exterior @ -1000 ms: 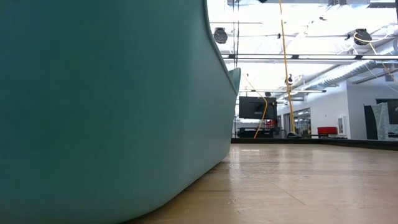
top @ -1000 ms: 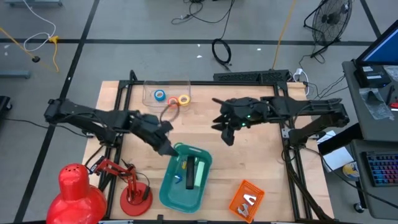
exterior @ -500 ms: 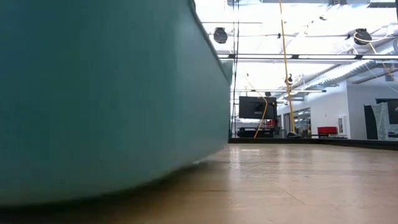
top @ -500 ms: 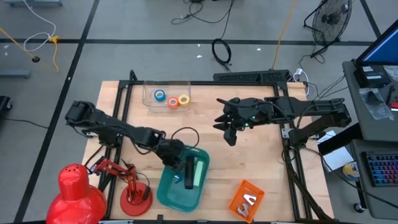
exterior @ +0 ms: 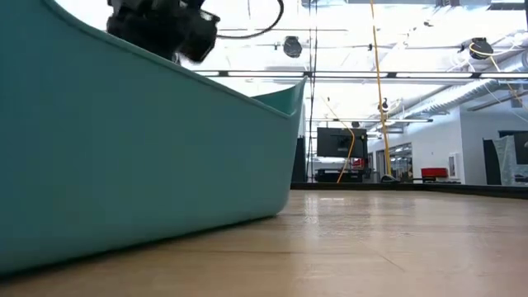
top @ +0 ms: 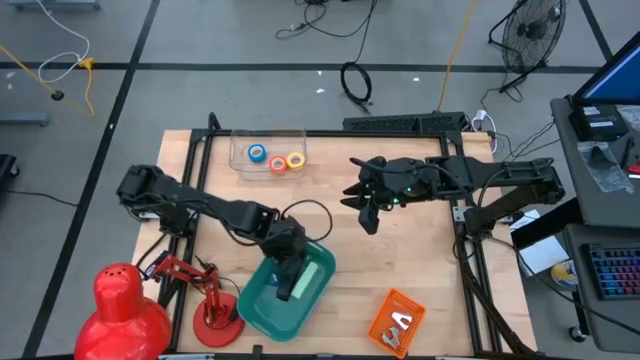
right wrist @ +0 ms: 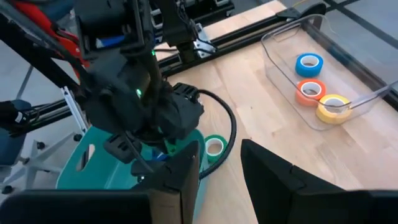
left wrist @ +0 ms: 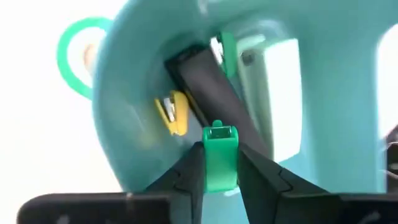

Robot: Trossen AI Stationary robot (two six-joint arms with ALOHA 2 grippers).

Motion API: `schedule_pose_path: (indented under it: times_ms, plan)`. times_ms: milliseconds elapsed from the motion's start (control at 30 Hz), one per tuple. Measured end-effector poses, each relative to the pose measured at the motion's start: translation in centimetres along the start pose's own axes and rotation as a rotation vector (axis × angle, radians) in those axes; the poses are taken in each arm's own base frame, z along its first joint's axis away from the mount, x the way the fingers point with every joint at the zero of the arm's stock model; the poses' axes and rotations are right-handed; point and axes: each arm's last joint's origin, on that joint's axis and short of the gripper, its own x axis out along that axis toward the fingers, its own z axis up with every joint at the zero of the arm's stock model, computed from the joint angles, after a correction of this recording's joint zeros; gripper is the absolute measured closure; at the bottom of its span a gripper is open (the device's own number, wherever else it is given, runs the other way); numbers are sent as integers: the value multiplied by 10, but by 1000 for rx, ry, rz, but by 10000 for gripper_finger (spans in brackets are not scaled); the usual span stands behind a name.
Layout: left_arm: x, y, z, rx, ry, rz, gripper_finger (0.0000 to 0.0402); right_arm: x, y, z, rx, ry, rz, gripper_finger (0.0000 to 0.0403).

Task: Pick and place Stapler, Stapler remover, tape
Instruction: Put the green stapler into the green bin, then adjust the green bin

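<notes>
Three tape rolls (top: 277, 159) are sitting in clear tray (top: 240, 140); green roll (right wrist: 213, 147) is lying on table just beside teal bin (top: 252, 312); left gripper (top: 290, 276), beside bin a second ago, is now reaching inside it, fingers pinching small green piece (left wrist: 220, 158) above stapler (left wrist: 205, 87); bin is turning under push; right gripper (top: 366, 212) is hovering mid-table, fingers apart, holding nothing.

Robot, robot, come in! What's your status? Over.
Left gripper over teal bin, jaws shut on green piece. Right gripper hovering mid-table, jaws open. Green tape beside bin; three rolls in clear tray.
</notes>
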Motion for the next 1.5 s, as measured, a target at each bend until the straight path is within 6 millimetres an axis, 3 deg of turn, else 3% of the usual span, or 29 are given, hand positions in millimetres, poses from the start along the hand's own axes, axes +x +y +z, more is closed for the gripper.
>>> schedule_pose_path:
  times_ms: [100, 600, 833, 1000, 1200, 1500]
  plan:
    - [-9, -3, 7, -4, -23, -10, 304, 0, 0, 1, 2, -9, 1, 289]
    - [-11, 3, 8, 5, 15, 50, 296, 0, 1, 2, 8, -21, 8, 289]
    - [-38, 1, 17, 56, -49, 149, 296, 0, 1, 2, 8, -26, 11, 289]
    - [-57, 17, 32, 6, -138, 323, 296, 0, 1, 2, 7, -26, 11, 289]
    - [-59, 29, 50, 44, -110, 261, 295, 0, 1, 2, 6, -24, 14, 289]
    - [-59, 30, 52, 227, -36, 180, 295, -1, 5, 1, -2, -20, 25, 289]
